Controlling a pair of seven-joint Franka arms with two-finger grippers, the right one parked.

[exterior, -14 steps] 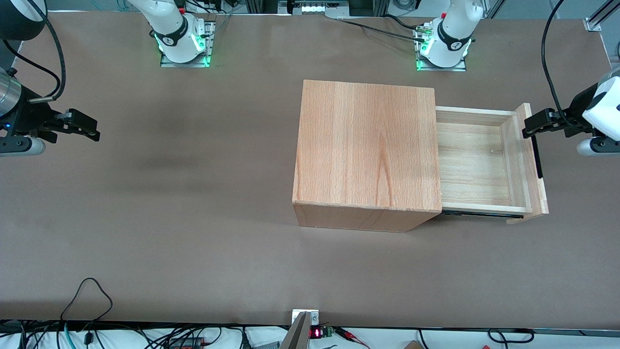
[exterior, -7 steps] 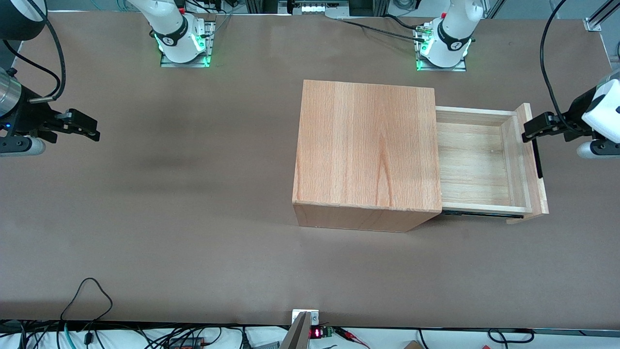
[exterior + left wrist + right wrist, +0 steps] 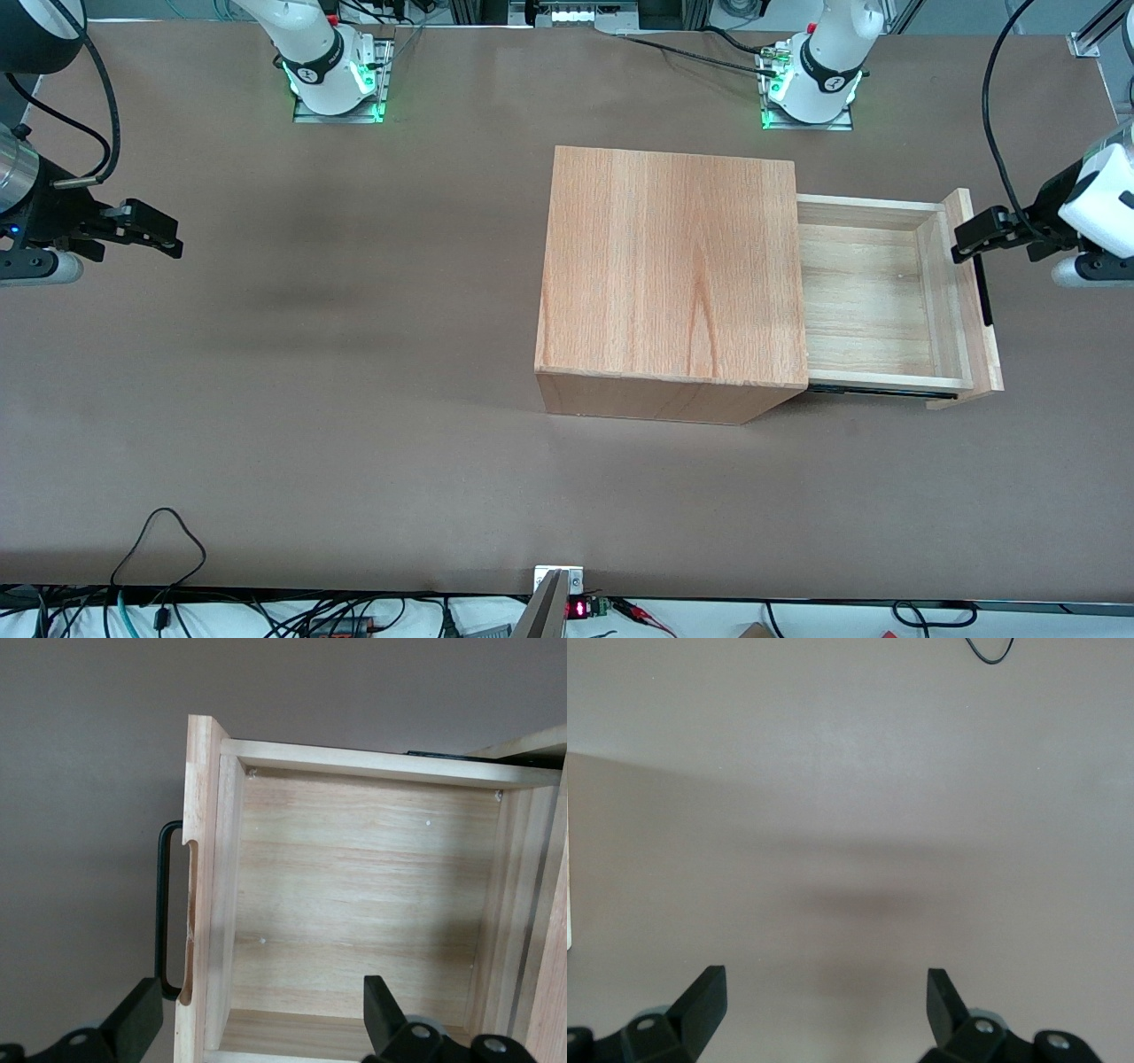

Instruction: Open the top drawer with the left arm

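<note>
The top drawer [image 3: 873, 292] stands pulled well out of the wooden cabinet [image 3: 673, 266] toward the working arm's end of the table, its pale tray [image 3: 354, 886] bare inside. A slim black bar handle [image 3: 985, 292] [image 3: 162, 904] runs along the thick front panel [image 3: 970, 301] [image 3: 202, 859]. The left arm's gripper [image 3: 967, 239] [image 3: 260, 1005] hovers open at the handle end farther from the front camera. One finger [image 3: 137, 1019] sits outside the panel by the handle's end, the other [image 3: 379, 1010] over the tray. Nothing is held.
The two arm bases [image 3: 337, 80] [image 3: 811, 80] stand at the table edge farthest from the front camera. Loose cables [image 3: 159, 540] lie along the nearest edge. A black drawer rail [image 3: 877, 390] shows under the tray's near side.
The gripper has drifted slightly nearer the front camera along the front panel. The drawer and cabinet have not moved.
</note>
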